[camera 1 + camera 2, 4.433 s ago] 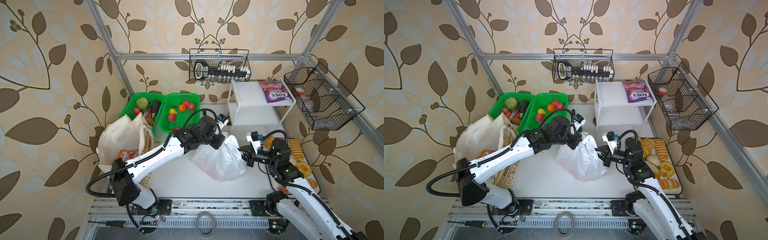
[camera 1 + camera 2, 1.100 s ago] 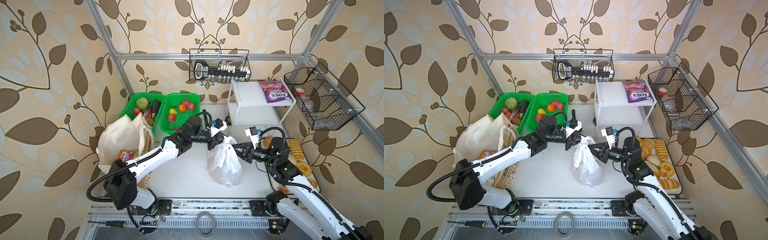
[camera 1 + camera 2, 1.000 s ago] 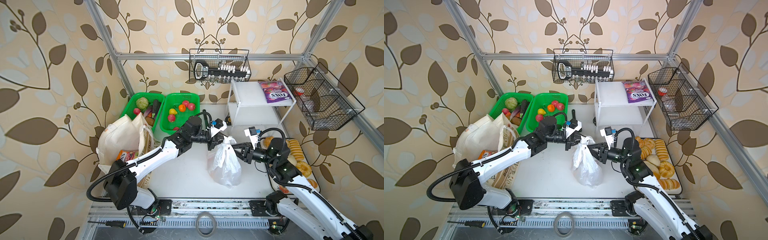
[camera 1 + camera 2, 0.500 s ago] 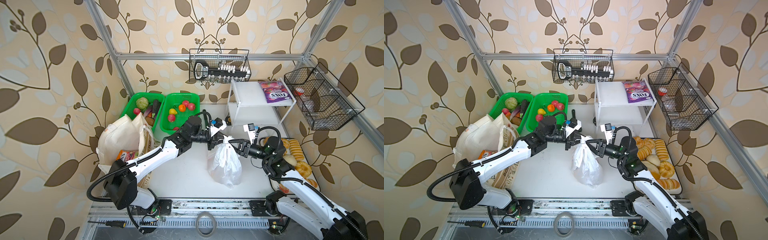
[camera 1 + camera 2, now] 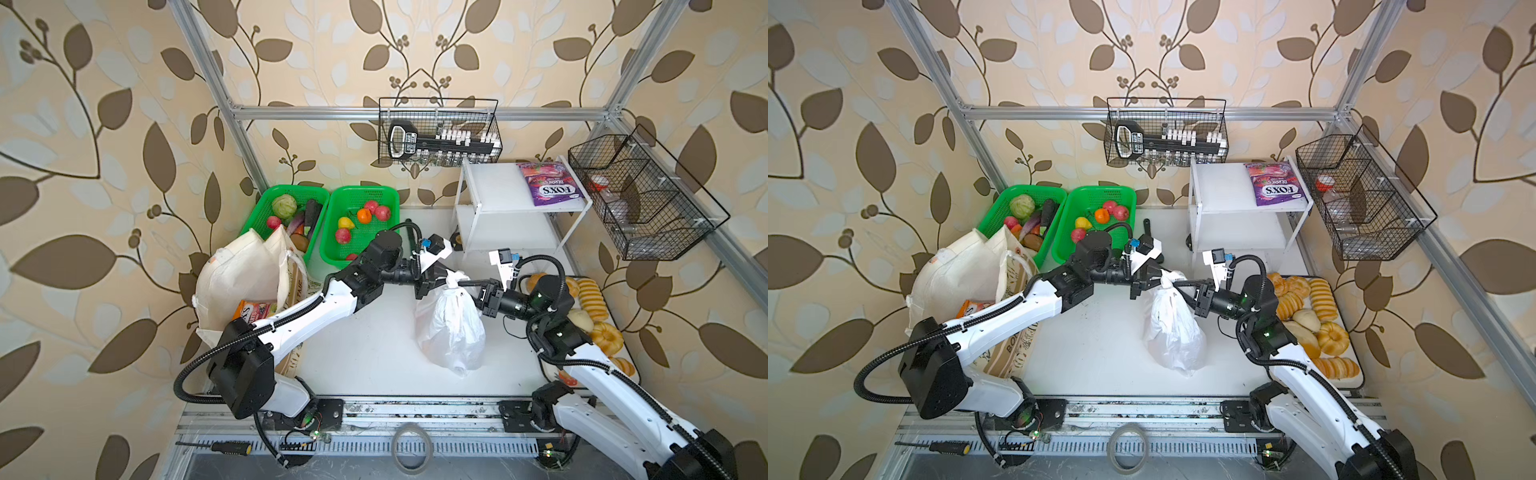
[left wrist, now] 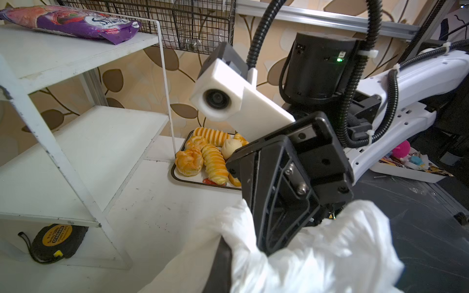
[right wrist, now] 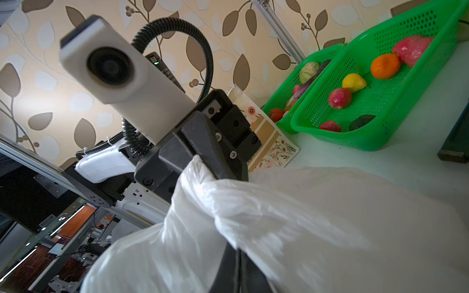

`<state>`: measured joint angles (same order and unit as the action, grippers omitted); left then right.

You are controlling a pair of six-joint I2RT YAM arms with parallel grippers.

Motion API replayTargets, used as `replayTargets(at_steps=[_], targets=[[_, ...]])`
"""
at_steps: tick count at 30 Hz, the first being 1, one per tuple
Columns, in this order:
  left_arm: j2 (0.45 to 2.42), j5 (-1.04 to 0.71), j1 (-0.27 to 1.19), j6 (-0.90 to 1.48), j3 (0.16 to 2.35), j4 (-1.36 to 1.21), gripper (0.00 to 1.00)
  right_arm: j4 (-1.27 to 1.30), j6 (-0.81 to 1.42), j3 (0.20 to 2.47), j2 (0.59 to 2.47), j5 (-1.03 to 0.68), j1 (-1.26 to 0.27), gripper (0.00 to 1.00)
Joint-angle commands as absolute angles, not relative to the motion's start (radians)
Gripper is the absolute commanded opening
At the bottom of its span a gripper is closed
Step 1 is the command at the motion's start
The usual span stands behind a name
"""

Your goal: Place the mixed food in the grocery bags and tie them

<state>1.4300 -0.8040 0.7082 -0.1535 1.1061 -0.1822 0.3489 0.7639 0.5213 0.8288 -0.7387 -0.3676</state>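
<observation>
Two arms meet at the white plastic bag (image 5: 451,332), which stands on the desk (image 5: 365,361) a little right of its middle. The bag's body bulges, and its top is gathered into a narrow twisted neck.

- **Left gripper** (image 5: 434,279): it reaches in from the desk's left side, and its jaws are clenched on the neck of the bag.
- **Right gripper** (image 5: 462,284): it comes in from the right edge. Its jaws are likewise clamped on the bunched plastic at the neck, just beside the left gripper. In the left wrist view, crinkled plastic closes around its dark fingers.
- **Cloth tote** (image 5: 241,278): it slumps at the desk's left edge.
- **Orange pouch** (image 5: 253,309): it lies against the tote's near side and is partly hidden by the left arm. Whether it sits inside the tote cannot be told.
- **Green fruit basket** (image 5: 361,192): it sits toward the back-left corner and holds an orange (image 5: 364,215), a yellow pear (image 5: 346,223) and red apples (image 5: 382,212).
- **Second green basket** (image 5: 300,189): it touches the fruit basket on the side nearer the left edge and holds a cabbage (image 5: 284,205) and darker vegetables.
- **White shelf rack** (image 5: 494,187): it occupies the back-right corner.
- **Purple snack packet** (image 5: 548,183): it lies flat on the rack's top shelf, well apart from both bags.
- **Tray** (image 5: 547,374): it runs along the desk's right edge behind the right arm and holds bread rolls (image 5: 594,307).
</observation>
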Motion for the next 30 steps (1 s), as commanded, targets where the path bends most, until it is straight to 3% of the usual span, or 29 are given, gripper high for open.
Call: replayTargets(at_steps=[1,16,18,20,24,30], targets=[[1.428,-0.804,0.719,-0.165,1.108,-0.172,0.00,0.242,0.673,0.521,0.785,-0.670,-0.368,0.00],[1.431,-0.794,0.719,-0.177,1.131,-0.131,0.00,0.127,0.586,0.528,0.707,-0.597,-0.386,0.00],[1.431,-0.807,0.719,-0.169,1.126,-0.148,0.00,0.153,0.582,0.525,0.710,-0.642,-0.394,0.09],[1.431,-0.823,0.719,-0.154,1.118,-0.180,0.00,0.170,0.596,0.528,0.713,-0.684,-0.390,0.27],[1.431,-0.852,0.718,-0.143,1.092,-0.245,0.00,0.092,0.530,0.525,0.684,-0.643,-0.412,0.31],[1.479,-0.881,0.716,-0.130,1.110,-0.270,0.00,-0.051,0.335,0.533,0.649,-0.359,-0.639,0.50]])
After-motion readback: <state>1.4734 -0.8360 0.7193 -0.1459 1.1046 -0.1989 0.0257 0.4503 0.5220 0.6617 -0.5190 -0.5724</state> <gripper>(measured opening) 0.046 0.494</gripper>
